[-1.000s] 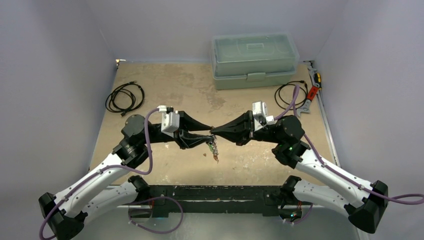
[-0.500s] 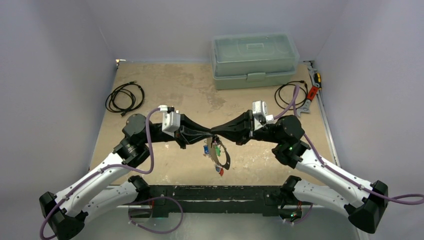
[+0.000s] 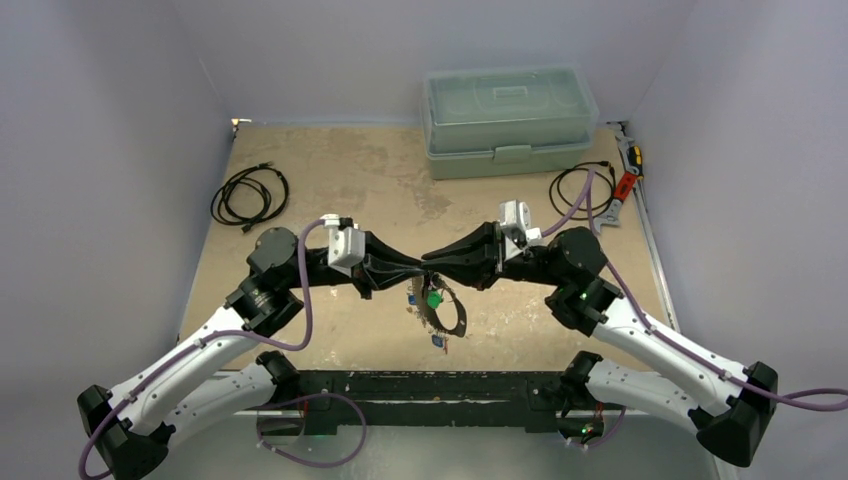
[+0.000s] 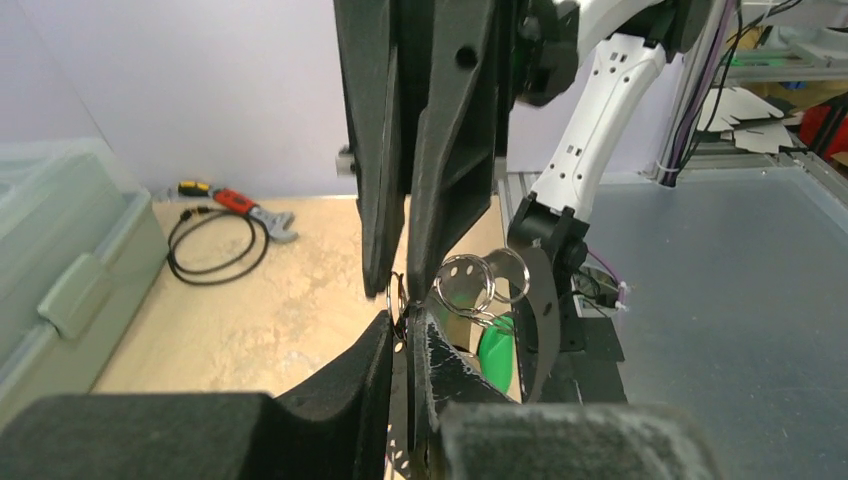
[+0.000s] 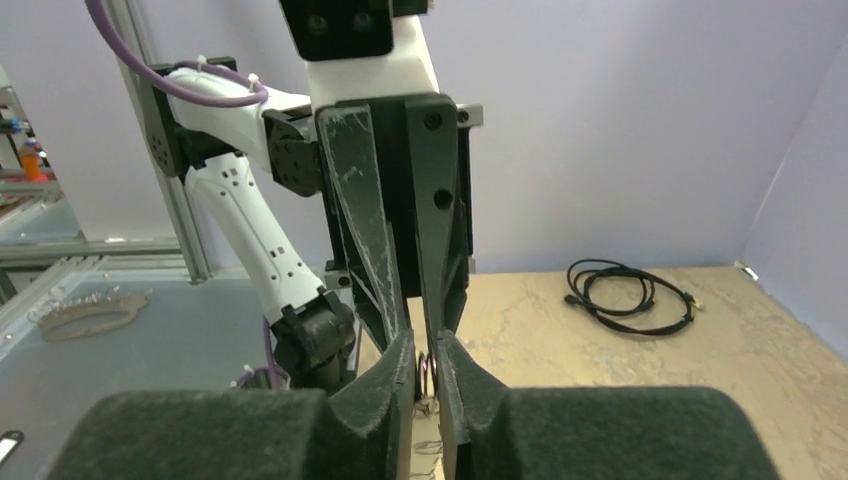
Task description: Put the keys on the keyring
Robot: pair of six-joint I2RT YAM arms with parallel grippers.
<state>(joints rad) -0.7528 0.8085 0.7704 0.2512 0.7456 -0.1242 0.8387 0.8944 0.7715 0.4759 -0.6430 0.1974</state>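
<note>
left gripper (image 4: 402,322) pinching the keyring (image 3: 462,320), right gripper (image 5: 425,345) nose to nose with it, jaws a crack apart, can't tell if it grips, hoop and keys (image 3: 434,298) dangling just below both.

A tan, scuffed worktop (image 3: 330,170) sits enclosed by pale lilac walls (image 3: 120,150). A translucent grey-green plastic box (image 3: 508,120) with a closed lid and a front latch stands at its far edge, right of centre. One black cable coil (image 3: 250,195) lies near the left edge and another cable coil (image 3: 572,188) near the right, just beside a red-handled wrench (image 3: 622,190) and a yellow-and-black tool (image 3: 632,155).
</note>
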